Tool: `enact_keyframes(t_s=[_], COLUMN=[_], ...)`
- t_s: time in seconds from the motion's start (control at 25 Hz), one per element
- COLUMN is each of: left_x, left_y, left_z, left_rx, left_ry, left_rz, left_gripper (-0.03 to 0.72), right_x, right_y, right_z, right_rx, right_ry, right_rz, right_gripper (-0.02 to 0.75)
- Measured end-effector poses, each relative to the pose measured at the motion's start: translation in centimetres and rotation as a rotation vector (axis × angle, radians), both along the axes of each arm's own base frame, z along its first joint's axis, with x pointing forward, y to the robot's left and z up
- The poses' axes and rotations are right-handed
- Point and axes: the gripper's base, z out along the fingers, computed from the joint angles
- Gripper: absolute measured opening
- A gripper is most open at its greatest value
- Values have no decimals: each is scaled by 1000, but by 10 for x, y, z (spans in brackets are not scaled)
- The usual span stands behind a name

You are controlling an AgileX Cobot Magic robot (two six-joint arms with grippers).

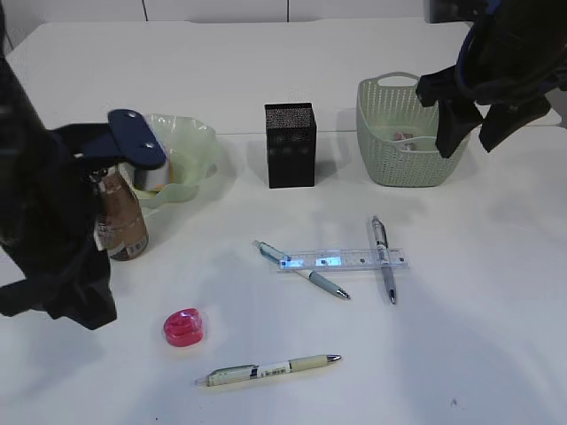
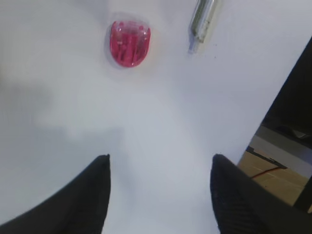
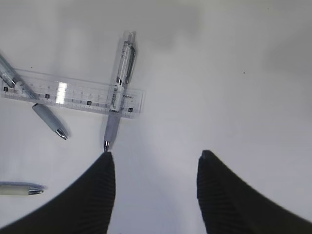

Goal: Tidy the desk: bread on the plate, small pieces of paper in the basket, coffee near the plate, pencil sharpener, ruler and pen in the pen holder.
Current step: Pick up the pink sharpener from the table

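Both grippers hang jaws-down and apart (nothing between them): left gripper low, right gripper raised higher.

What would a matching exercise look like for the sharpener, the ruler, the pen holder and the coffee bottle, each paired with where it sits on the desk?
Things:
1. pencil sharpener
2. ruler
3. pen holder
4. coffee

Places:
A. between the plate and the basket
B. beside the plate, on its near left side
C. on top of two pens
D. alone near the front left

Pairs: 1-D, 2-C, 3-A, 4-B
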Motion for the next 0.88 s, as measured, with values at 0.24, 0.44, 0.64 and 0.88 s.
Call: enact_keyframes(t_s=[0.24,0.44,0.64,0.88], left_x=[13,25,36,44], left_y=[-21,-28,-35,-41], left_z=[-21,-40,-58,-68], left_rx=[-23,-25,-24,-50], left_ry=[-68,-92,-108,-148], left_rz=[-123,-168,-203,-204], left_gripper=[468,468,456,454], right_x=[0,0,0,0], right_y=[0,0,0,-1], right_z=[0,0,0,0], right_rx=[0,0,0,-17], right_ry=[0,0,0,-3], right_rz=[0,0,0,1], right_gripper=[426,426,426,426])
